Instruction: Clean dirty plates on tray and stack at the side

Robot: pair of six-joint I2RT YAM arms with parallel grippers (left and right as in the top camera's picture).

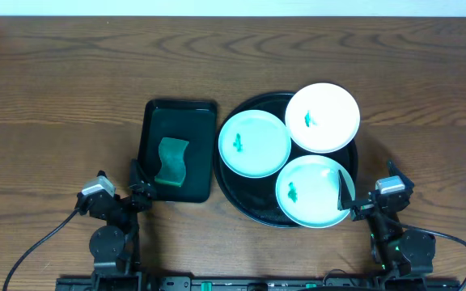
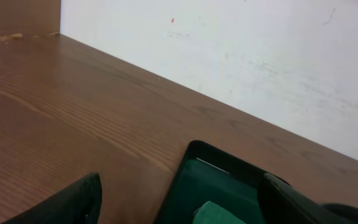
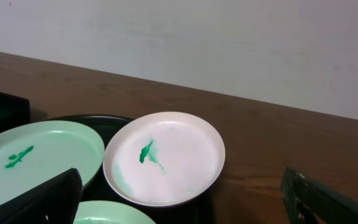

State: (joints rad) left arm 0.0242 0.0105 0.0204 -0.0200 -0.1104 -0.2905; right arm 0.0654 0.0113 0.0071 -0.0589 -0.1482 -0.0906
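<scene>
Three plates lie on the round black tray (image 1: pixel 252 196): a mint plate (image 1: pixel 254 144) at the left, a white plate (image 1: pixel 322 118) at the back and a second mint plate (image 1: pixel 315 191) at the front. Each has a dark green smear at its centre. My right gripper (image 1: pixel 370 186) is open at the tray's front right edge, its left finger over the front plate's rim. In the right wrist view the white plate (image 3: pixel 166 158) lies ahead of the open right gripper (image 3: pixel 185 208). My left gripper (image 1: pixel 140 190) is open and empty by the front left corner of the green tray.
A rectangular dark green tray (image 1: pixel 205 121) left of the black tray holds a green sponge (image 1: pixel 171 160); the tray's corner (image 2: pixel 219 177) and the sponge (image 2: pixel 219 214) show between the left fingers. Bare wooden tabletop lies left and right. A white wall stands behind the table.
</scene>
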